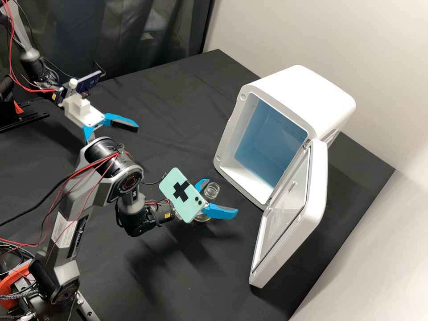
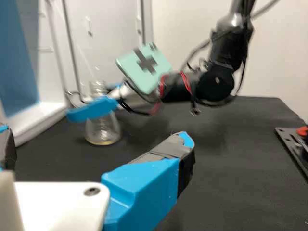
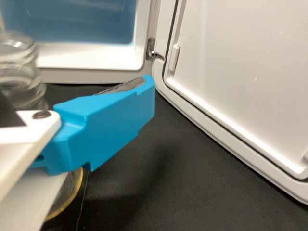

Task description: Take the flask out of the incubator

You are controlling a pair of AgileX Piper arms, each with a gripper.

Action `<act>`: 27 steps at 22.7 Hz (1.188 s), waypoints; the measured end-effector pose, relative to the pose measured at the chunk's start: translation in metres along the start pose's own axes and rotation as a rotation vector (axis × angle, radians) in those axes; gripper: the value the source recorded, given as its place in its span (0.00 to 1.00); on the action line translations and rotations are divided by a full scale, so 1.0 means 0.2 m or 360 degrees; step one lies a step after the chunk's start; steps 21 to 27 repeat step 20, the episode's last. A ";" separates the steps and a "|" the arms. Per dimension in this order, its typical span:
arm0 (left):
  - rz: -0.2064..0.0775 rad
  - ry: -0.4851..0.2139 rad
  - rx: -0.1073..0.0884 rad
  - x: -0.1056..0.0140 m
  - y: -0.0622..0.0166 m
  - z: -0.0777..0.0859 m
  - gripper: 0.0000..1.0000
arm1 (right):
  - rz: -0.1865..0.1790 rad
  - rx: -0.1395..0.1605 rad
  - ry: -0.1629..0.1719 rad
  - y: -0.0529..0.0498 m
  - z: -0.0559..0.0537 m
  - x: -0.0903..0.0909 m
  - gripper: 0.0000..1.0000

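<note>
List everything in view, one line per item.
flask: 1, clear glass, upright on the bench just outside the incubator
incubator: 1, white with pale blue inside, on the bench by the wall
incubator door: 1, white, swung open
bench: 1, black
curtain: 1, dark, behind the bench
wall: white, behind the incubator
phone-like device: 1, mint green with a black cross, on the right arm's wrist
right gripper: 1, white with blue fingers, open, one finger either side of the flask
left gripper: 1, white with blue fingers, open, above the bench, away from the incubator
</note>
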 end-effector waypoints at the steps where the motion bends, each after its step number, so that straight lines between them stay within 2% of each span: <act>1: -0.0011 0.0010 0.0002 0.01 -0.014 0.01 1.00 | 0.0002 -0.0006 0.0022 0.01 -0.01 -0.01 1.00; 5: 0.0025 0.0116 -0.0059 0.02 -0.019 0.01 1.00 | -0.0024 0.0063 0.0108 0.05 -0.01 -0.06 1.00; 9: 0.0032 0.0151 -0.0038 0.02 -0.031 0.04 1.00 | 0.0025 0.0142 0.0139 0.11 -0.03 -0.09 1.00; 10: 0.0036 0.0158 -0.0044 0.02 -0.030 0.04 1.00 | 0.0027 0.0145 0.0149 0.12 -0.03 -0.10 1.00; 13: 0.0043 0.0176 -0.0052 0.02 -0.029 0.03 1.00 | 0.0026 0.0203 0.0210 0.15 -0.04 -0.14 1.00; 18: 0.0043 0.0176 -0.0053 0.02 -0.029 0.04 1.00 | 0.0080 0.0263 0.0243 0.21 -0.05 -0.17 1.00; 20: 0.0044 0.0177 -0.0054 0.02 -0.029 0.04 1.00 | 0.0106 0.0275 0.0248 0.23 -0.05 -0.18 1.00; 27: 0.0044 0.0177 -0.0054 0.02 -0.029 0.04 1.00 | 0.0106 0.0275 0.0248 0.23 -0.05 -0.18 1.00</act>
